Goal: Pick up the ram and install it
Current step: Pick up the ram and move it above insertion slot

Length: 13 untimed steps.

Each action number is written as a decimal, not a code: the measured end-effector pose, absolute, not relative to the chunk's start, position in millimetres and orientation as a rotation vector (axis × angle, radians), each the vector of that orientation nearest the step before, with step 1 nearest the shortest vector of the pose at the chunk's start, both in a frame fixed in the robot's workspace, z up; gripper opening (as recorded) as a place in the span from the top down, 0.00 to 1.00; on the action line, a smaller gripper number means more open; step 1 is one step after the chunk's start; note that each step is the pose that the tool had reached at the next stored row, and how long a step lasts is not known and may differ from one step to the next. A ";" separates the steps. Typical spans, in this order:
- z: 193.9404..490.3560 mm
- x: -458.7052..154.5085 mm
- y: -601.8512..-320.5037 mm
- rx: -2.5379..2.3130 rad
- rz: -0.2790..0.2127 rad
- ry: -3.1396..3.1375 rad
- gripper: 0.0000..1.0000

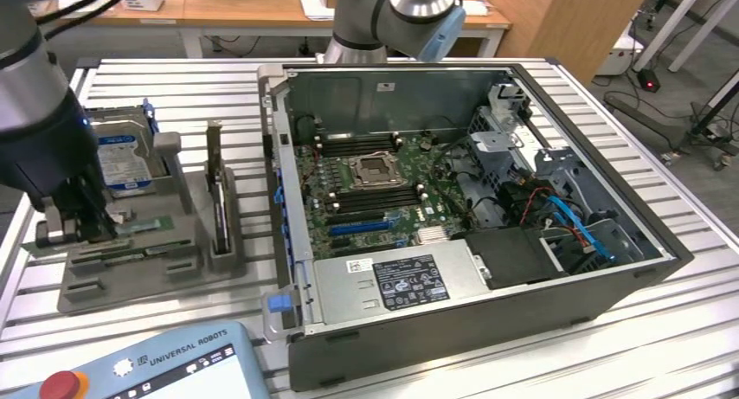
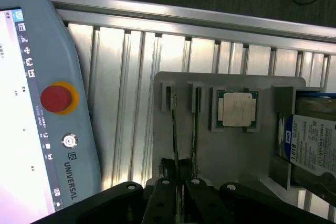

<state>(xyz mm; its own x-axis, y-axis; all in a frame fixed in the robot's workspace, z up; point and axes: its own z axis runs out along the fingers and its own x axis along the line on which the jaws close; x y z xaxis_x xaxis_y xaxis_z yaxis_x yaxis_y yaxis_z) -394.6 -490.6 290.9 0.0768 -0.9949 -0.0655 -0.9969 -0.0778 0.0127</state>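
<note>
Jaws stand at the exterior view's left, down over the grey holder (image 1: 81, 288) on the table (image 1: 173, 87). They are pinched almost together on the thin top edge of the ram (image 2: 175, 129). The ram is held on edge above its slot, directly between the jaws, with its long axis running straight away from them along the holder. A second stick (image 2: 195, 124) stands just beside it in the next slot. Beyond these the holder carries the silver processor chip (image 2: 237, 109), the hard drive (image 1: 124, 161) and the upright expansion card (image 1: 215, 187). Well apart, toward the exterior view's right, the open computer case (image 1: 681, 259) shows its motherboard (image 1: 369, 196). I judge the ram already lifted out.
</note>
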 end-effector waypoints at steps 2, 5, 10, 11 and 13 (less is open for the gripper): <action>296.5 -394.6 -490.6 -2.279 0.088 2.109 0.87; 303.6 -394.6 -490.6 -2.279 0.088 2.109 0.87; 314.5 -394.6 -490.6 -2.279 0.088 2.109 0.87; 316.6 -394.6 -490.6 -2.279 0.088 2.109 0.87; 320.8 -394.6 -490.6 -2.279 0.088 2.109 0.87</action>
